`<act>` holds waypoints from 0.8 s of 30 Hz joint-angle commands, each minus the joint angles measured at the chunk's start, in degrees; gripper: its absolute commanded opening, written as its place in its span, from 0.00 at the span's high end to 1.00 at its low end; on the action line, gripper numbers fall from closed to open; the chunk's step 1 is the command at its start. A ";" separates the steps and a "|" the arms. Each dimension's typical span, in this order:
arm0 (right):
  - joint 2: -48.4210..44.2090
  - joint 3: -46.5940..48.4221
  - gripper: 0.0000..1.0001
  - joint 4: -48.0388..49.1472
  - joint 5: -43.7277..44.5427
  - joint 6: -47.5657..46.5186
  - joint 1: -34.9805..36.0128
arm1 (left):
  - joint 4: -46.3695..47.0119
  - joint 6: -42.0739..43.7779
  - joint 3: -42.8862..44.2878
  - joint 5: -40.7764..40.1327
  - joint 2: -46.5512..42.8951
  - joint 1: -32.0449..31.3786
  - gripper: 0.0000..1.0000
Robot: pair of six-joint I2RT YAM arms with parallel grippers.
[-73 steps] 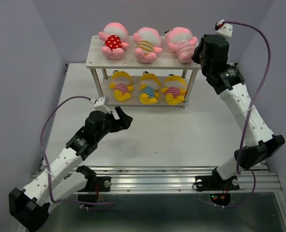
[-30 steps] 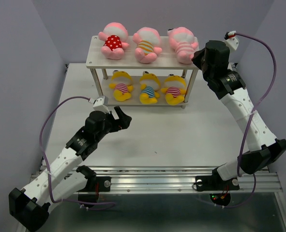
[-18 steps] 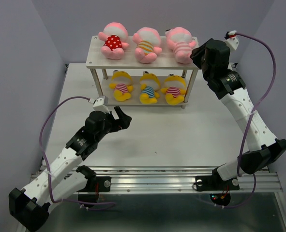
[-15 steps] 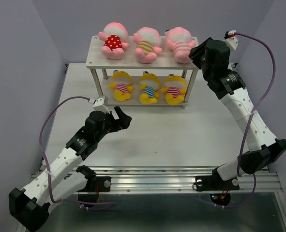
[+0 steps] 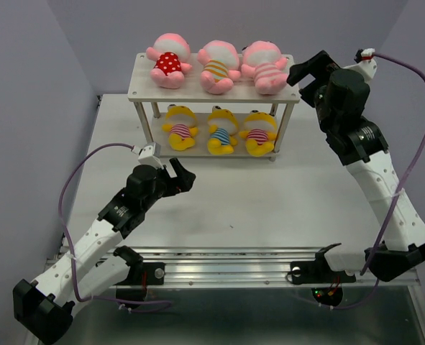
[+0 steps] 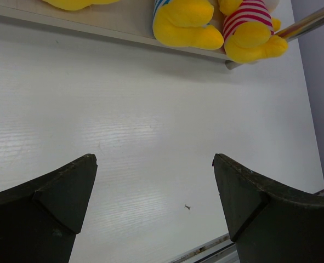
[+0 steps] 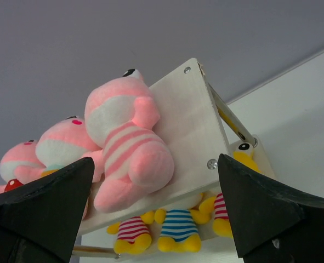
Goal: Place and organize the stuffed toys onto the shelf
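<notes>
Pink on top, yellow below: three pink toys (image 5: 218, 65) lie in a row on the upper board of the shelf (image 5: 142, 92), and three yellow toys (image 5: 221, 131) on the lower board. Jaws of the right tool (image 5: 303, 70) are spread wide and empty, just beside the shelf's right end, apart from the pink striped toy (image 5: 264, 66). Jaws of the left tool (image 5: 184, 175) are also spread and empty, low over the table (image 5: 270, 208).

Judgement: placing looks finished, and the step in hand is the let-go. Next, draw the right arm clear without brushing that end toy.
</notes>
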 commanded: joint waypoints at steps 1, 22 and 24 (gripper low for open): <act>-5.57 -4.34 0.00 2.89 2.08 -3.58 0.22 | 0.61 0.84 2.44 -0.43 -0.98 -0.27 0.01; -23.95 -43.37 0.00 -1.95 7.18 0.19 0.22 | -2.20 -2.15 2.35 -6.40 -4.85 -0.27 0.01; -23.78 -43.73 0.00 -1.51 7.53 0.02 0.22 | -2.38 -2.41 2.35 -7.01 -5.29 -0.27 0.01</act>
